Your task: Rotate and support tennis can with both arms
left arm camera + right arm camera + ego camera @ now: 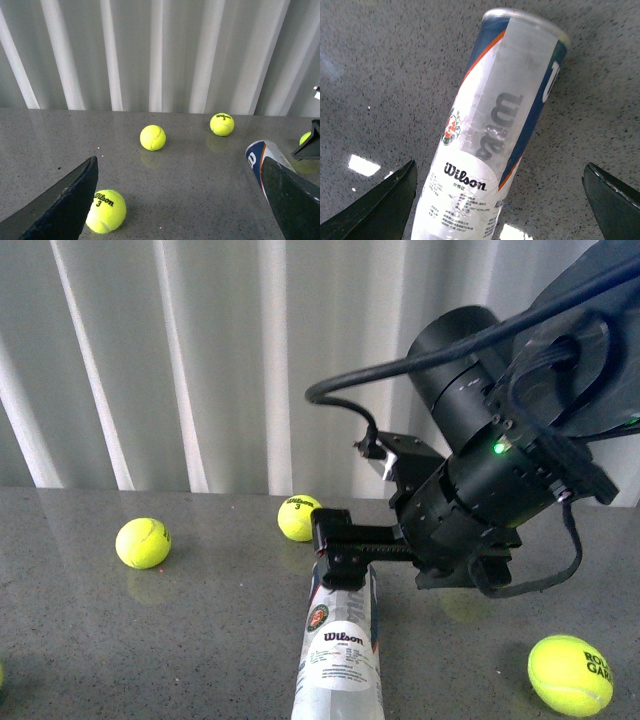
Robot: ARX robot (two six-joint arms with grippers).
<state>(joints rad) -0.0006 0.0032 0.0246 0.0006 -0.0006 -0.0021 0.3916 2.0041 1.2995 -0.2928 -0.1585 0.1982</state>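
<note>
right gripper (499, 167): you have its fingers (380, 205) spread wide to either side of the tennis can (495, 115), touching neither side; the can lies on its side on the grey speckled table (200, 640), rimmed end away from the robot, under the right arm (500, 480). left gripper (179, 162): spread too, a tennis ball showing in its gap; the can's banded end sits just beside one finger, contact you cannot tell. yellow tennis balls (143, 542) scattered around; white curtain (200, 360) behind.

Front view across the table (100, 640) — wrist views nearer, tennis can (340, 650) in all.
</note>
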